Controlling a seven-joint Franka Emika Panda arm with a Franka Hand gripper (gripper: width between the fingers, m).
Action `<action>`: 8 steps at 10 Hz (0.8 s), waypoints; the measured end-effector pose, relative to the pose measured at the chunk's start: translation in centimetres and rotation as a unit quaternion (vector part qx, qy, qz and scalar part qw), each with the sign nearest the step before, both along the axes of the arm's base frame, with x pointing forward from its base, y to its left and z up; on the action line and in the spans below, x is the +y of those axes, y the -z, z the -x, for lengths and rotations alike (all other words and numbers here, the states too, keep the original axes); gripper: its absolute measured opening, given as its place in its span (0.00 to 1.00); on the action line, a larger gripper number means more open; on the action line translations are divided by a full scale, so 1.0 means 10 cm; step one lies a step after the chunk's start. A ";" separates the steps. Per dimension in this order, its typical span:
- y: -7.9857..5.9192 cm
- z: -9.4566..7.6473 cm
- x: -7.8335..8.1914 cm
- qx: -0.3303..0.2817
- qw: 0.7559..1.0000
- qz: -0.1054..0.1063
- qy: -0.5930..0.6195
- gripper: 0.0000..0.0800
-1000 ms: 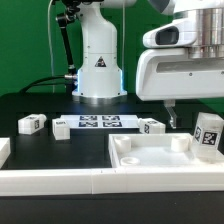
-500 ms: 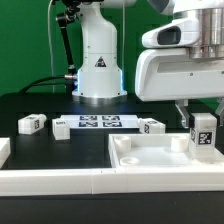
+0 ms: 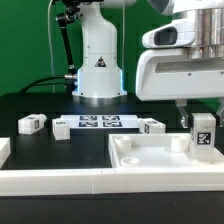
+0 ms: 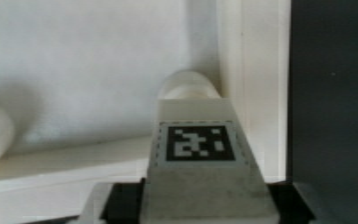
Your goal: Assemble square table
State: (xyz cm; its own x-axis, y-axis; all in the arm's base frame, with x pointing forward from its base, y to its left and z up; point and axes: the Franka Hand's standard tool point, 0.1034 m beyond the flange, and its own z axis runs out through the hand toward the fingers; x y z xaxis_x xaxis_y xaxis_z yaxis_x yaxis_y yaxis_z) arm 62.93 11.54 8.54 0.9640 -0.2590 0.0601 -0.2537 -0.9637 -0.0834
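Note:
The square table's white slab (image 3: 150, 156) lies at the front right, rim up, with recesses at its corners. One white tagged leg (image 3: 203, 133) stands upright over the slab's near right corner, and my gripper (image 3: 202, 117) is shut on it from above. In the wrist view the leg (image 4: 197, 140) runs away from the camera with its tag facing me. A dark finger (image 4: 126, 200) presses on each side of it, over the slab (image 4: 69, 80). Three more legs lie on the black table: two at the exterior view's left (image 3: 32, 123) (image 3: 61, 128) and one near the middle (image 3: 152, 126).
The marker board (image 3: 98, 122) lies flat in front of the robot's white base (image 3: 97, 65). A long white rail wall (image 3: 55, 180) runs along the front, with another piece (image 3: 4, 150) at the exterior view's left edge.
The gripper has shut on the leg that stood free at the slab's right corner. In the last half second the leg has turned slightly.

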 end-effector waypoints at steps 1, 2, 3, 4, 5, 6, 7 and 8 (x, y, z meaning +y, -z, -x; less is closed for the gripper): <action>0.00 0.01 0.00 0.003 0.998 -0.005 0.060 0.36; 0.00 0.02 0.01 0.007 0.992 -0.010 0.126 0.36; 0.01 0.02 0.01 0.012 0.981 -0.015 0.191 0.36; 0.01 0.03 0.02 0.017 0.967 -0.018 0.254 0.36; 0.01 0.04 0.04 0.021 0.952 -0.021 0.303 0.36; 0.02 0.05 0.04 0.025 0.938 -0.027 0.345 0.36; 0.02 0.05 0.05 0.031 0.914 -0.034 0.402 0.36; 0.02 0.04 0.06 0.037 0.894 -0.036 0.445 0.36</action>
State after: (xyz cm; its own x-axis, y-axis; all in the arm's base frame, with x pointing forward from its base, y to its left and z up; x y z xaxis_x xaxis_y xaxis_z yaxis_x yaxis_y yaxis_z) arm 62.50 12.12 8.32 0.3758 -0.9257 -0.0429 -0.9243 -0.3711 -0.0893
